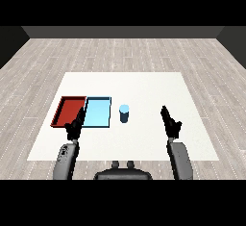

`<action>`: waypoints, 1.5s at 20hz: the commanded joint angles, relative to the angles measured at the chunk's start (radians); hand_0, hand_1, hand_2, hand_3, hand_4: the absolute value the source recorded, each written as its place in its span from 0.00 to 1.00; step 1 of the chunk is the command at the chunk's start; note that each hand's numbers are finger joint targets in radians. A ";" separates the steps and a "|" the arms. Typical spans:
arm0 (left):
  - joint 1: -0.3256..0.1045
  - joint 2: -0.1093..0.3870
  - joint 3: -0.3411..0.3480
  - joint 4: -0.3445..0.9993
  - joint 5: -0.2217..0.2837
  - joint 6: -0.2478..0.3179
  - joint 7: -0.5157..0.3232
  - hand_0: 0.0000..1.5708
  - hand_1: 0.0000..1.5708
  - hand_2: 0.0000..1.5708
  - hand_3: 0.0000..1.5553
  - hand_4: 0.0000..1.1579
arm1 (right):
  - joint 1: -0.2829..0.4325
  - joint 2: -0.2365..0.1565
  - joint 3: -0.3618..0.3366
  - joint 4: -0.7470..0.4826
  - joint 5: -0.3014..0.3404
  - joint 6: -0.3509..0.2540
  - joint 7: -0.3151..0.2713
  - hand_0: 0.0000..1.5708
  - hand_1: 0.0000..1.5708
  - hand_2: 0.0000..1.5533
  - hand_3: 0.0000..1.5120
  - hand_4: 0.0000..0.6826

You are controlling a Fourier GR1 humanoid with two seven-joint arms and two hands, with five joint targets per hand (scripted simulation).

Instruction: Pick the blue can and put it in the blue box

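both grey forearms enter from the lower corners. left black hand (pixel 75 126) overlaps the near edges of the flat red tray (pixel 68 109) and flat light blue tray (pixel 98 113), fingers straight. right black hand (pixel 170 120) hovers well right of the small upright blue can (pixel 124 113), fingers extended, holding nothing, probably readying a reach. can stands just beside the blue tray on the white table (pixel 144 85). thumbs hard to make out.

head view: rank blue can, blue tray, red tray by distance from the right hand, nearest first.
From the right hand:
1. blue can, upright on the table to the hand's left.
2. blue tray, just left of the can.
3. red tray, leftmost, by the left hand.
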 commanded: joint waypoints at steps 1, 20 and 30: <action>-0.010 -0.002 0.013 -0.001 -0.003 -0.010 -0.002 0.00 0.00 0.00 0.00 0.00 | -0.043 0.024 0.011 0.023 0.039 -0.025 -0.029 0.00 0.00 0.00 0.00 0.00; -0.102 0.016 0.138 0.013 0.167 -0.165 -0.410 0.00 0.00 0.00 0.00 0.00 | -0.321 0.093 0.108 0.227 -0.124 -0.108 -0.233 0.00 0.00 0.00 0.00 0.00; -0.008 -0.004 0.099 -0.098 0.130 -0.151 -0.392 0.00 0.00 0.00 0.00 0.00 | -0.320 0.093 0.217 0.251 -0.210 -0.165 -0.266 0.00 0.00 0.00 0.00 0.00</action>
